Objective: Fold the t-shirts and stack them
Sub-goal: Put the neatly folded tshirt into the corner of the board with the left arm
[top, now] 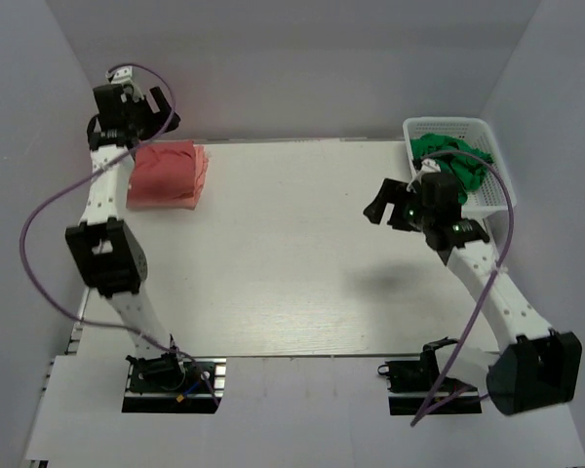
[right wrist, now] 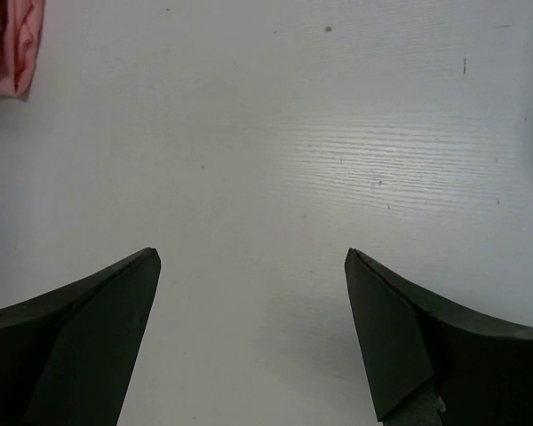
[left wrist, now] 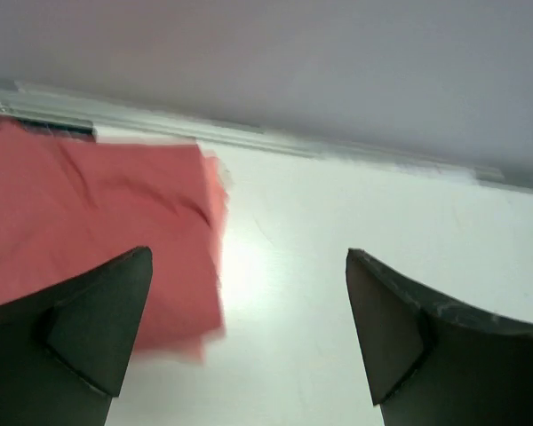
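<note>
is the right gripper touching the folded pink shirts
Apart. The top external view shows the right gripper a wide stretch of bare table away from the folded shirts; its wrist view shows them only in a far corner.

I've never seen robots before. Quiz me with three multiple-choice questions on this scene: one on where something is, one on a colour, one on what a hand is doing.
1. Where do the folded shirts lie?
A. far left corner of the table
B. near right corner
C. dead centre

2. What colour is the cloth in the basket?
A. blue
B. green
C. yellow

3. How is the right hand?
A. shut on a shirt
B. shut, empty
C. open, empty

Answers: 1 A, they sit by the back edge on the left. 2 B, green shows above the white rim. 3 C, its fingers stand wide apart over bare tabletop.
</note>
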Robot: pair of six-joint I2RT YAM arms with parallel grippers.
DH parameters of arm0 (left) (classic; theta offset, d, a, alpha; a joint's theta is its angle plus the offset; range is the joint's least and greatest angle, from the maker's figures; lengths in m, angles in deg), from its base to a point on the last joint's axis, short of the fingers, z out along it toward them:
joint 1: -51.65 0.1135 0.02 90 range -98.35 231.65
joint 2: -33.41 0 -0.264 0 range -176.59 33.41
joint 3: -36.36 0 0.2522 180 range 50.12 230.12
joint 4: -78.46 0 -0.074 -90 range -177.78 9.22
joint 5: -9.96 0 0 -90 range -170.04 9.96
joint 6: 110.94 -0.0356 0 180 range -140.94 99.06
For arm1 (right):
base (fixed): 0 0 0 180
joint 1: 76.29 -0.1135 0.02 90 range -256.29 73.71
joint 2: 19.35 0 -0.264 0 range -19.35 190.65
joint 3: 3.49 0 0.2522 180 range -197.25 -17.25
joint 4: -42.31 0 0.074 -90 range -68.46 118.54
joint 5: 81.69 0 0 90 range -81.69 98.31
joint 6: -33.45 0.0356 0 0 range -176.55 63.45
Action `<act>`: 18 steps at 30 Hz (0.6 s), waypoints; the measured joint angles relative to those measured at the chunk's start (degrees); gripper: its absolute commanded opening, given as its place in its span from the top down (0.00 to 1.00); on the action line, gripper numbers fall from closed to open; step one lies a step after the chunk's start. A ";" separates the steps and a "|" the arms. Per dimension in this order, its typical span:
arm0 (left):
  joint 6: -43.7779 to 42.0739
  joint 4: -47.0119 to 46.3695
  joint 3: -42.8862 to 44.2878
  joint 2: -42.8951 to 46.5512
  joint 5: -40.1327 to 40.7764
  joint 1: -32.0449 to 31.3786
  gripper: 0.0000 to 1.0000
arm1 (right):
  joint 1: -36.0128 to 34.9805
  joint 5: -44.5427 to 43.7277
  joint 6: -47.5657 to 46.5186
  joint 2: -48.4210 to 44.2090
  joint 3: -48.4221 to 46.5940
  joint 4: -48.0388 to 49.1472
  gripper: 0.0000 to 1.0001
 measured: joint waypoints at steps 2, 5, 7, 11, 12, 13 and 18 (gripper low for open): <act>2.01 -3.19 -11.85 11.52 1.51 -2.60 0.00 | 0.00 1.38 0.09 -4.90 4.74 2.75 0.09; 5.92 -8.41 -33.79 30.64 2.99 -8.39 0.00 | 0.00 3.02 0.52 -10.84 11.21 4.81 0.09; 8.41 -8.76 -46.10 42.60 2.71 -12.44 0.00 | 0.00 3.19 0.72 -12.94 13.60 4.90 0.09; 12.46 -4.52 -59.91 60.41 3.61 -14.91 0.00 | 0.00 2.69 0.74 -15.13 15.89 5.18 0.09; 12.98 -2.38 -60.78 62.97 4.61 -14.88 0.00 | 0.00 2.67 0.72 -15.58 16.20 5.44 0.09; 13.46 -0.28 -61.05 65.13 5.92 -14.88 0.00 | 0.00 2.62 0.76 -15.98 16.50 5.90 0.09; 13.99 6.32 -61.02 69.92 10.38 -14.86 0.00 | 0.00 3.08 1.49 -17.81 19.30 9.97 0.09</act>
